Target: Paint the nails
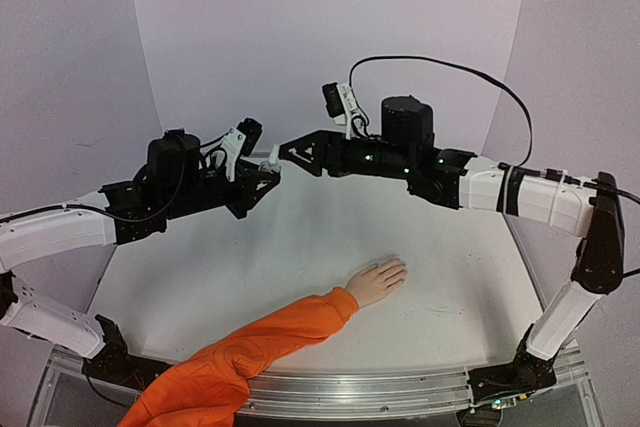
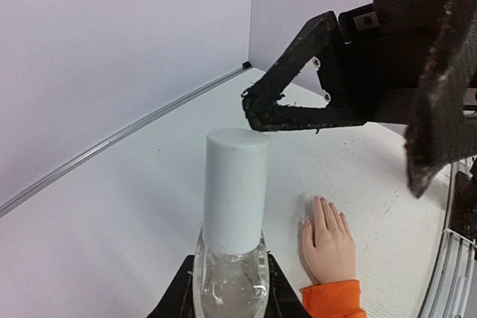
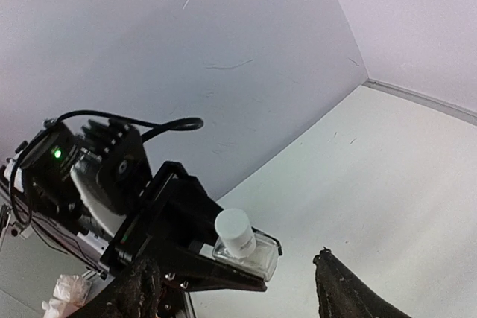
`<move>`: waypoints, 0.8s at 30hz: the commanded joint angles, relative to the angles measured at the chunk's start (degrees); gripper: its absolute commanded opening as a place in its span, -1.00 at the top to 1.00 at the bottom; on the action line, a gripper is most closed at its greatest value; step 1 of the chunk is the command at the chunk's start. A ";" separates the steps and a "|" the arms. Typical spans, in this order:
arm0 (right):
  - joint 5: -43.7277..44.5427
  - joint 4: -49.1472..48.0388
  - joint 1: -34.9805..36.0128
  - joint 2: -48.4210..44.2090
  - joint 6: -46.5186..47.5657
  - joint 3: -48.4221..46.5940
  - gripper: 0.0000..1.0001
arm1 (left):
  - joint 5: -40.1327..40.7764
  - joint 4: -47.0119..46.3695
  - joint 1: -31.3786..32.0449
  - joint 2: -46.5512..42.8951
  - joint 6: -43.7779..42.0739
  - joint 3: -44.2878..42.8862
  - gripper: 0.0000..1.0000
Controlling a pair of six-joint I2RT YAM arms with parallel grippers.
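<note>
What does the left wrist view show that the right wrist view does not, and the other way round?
Only the left wrist view shows the mannequin hand lying flat on the table, with its orange sleeve. Only the right wrist view shows the left arm's wrist body with a green light and a looping black cable. Both show the clear bottle with a white cap clamped in the left gripper, and the open right gripper close to the cap.
</note>
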State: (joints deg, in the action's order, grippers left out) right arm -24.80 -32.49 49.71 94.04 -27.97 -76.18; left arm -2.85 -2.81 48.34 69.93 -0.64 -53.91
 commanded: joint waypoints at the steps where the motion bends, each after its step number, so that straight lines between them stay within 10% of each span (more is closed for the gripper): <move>1: 5.72 -0.60 1.86 3.27 -5.64 -6.51 -0.31 | 6.81 -2.20 0.41 -0.94 -1.81 -1.03 1.00; 24: 5.81 1.26 3.45 10.50 -6.65 -13.81 0.56 | 4.56 -1.86 0.79 -0.82 0.12 -0.51 1.00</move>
State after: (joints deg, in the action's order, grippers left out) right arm -18.33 -29.30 52.82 104.90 -34.96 -87.61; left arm 2.76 -2.44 48.82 69.93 -1.23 -53.87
